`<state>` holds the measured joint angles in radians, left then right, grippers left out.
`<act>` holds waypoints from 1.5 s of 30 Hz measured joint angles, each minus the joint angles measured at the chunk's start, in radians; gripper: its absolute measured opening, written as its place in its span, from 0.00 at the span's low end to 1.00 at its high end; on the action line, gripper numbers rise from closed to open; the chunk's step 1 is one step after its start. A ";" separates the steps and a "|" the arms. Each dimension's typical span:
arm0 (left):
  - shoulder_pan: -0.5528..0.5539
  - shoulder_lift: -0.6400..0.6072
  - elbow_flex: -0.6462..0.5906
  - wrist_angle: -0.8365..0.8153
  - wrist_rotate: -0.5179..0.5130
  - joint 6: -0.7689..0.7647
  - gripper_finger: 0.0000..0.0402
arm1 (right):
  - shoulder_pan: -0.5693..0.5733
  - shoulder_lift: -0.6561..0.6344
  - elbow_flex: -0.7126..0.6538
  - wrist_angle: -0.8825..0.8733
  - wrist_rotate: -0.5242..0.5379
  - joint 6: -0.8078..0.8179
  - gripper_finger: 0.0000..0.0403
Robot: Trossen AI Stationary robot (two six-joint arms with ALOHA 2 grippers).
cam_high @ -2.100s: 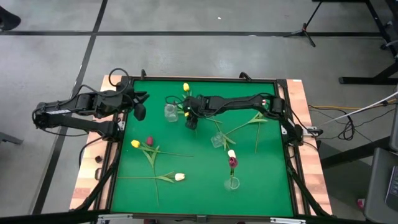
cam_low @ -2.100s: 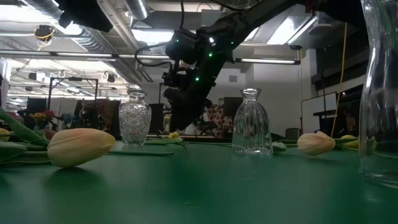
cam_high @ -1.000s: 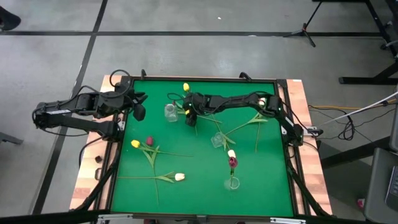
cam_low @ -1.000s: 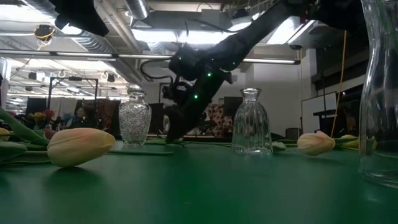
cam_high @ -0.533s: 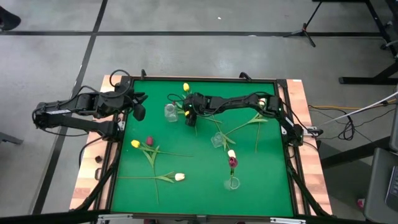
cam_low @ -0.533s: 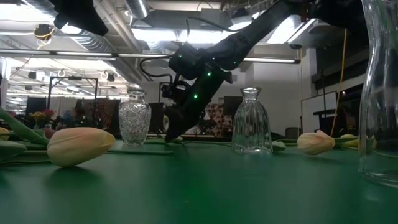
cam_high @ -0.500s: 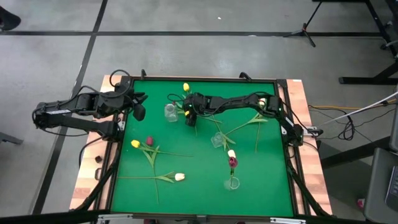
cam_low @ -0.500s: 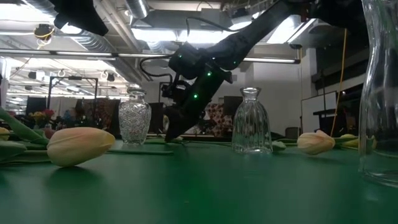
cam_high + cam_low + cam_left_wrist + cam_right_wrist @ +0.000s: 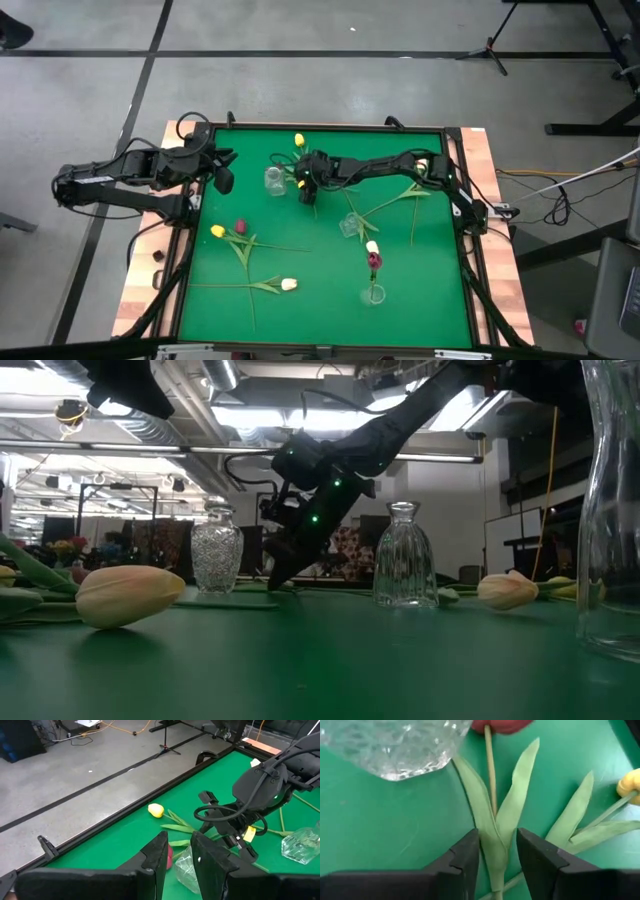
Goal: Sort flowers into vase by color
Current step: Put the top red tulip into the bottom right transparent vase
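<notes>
Red tulip (image 9: 501, 725): lies flat on the green mat (image 9: 300, 300), stem (image 9: 490, 767) running lengthwise from the head, beside the textured glass vase (image 9: 395, 747), down toward my right gripper (image 9: 496, 852). Two narrow leaves (image 9: 517, 795) fork off the stem and converge between my fingers.

Right gripper: lowered to the mat near the back of the table, just beside the textured vase; its fingers stand apart either side of the leaves and stem, not visibly pinching them, though contact is hard to judge from so close.

Yellow tulip (image 9: 631, 782): head at the frame edge of the right wrist view, its stem slanting in toward the same leaf cluster.

The same yellow tulip (image 9: 299, 140): near the back rim, head pointing away from the arms' work area.

Ribbed vase (image 9: 404, 555): upright mid-table.

Front vase (image 9: 374, 294): holds a dark red flower (image 9: 374, 260) upright.

Cream tulip (image 9: 289, 285): lying front left, stem pointing left.

Left gripper (image 9: 224, 178): parked at the table's left edge, fingers slightly parted, holding nothing.
</notes>
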<state>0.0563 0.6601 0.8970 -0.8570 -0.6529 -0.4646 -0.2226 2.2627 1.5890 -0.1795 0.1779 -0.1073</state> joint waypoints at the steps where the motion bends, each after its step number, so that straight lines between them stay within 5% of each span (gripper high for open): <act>1: 0.000 0.000 0.000 0.000 0.000 0.001 0.21 | 0.000 0.000 0.000 -0.005 -0.001 -0.003 0.32; 11: 0.000 0.000 0.000 -0.001 0.000 -0.001 0.21 | -0.007 0.008 -0.010 -0.029 -0.080 0.058 0.03; 21: 0.000 0.000 0.000 -0.005 0.010 -0.003 0.21 | -0.008 -0.017 -0.018 0.007 -0.074 0.125 0.03; 45: 0.000 0.000 0.000 -0.003 0.011 -0.004 0.21 | -0.037 -0.305 -0.016 0.178 -0.021 0.223 0.01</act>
<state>0.0566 0.6598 0.8970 -0.8604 -0.6420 -0.4690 -0.2592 1.9580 1.5726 -0.0012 0.1572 0.1161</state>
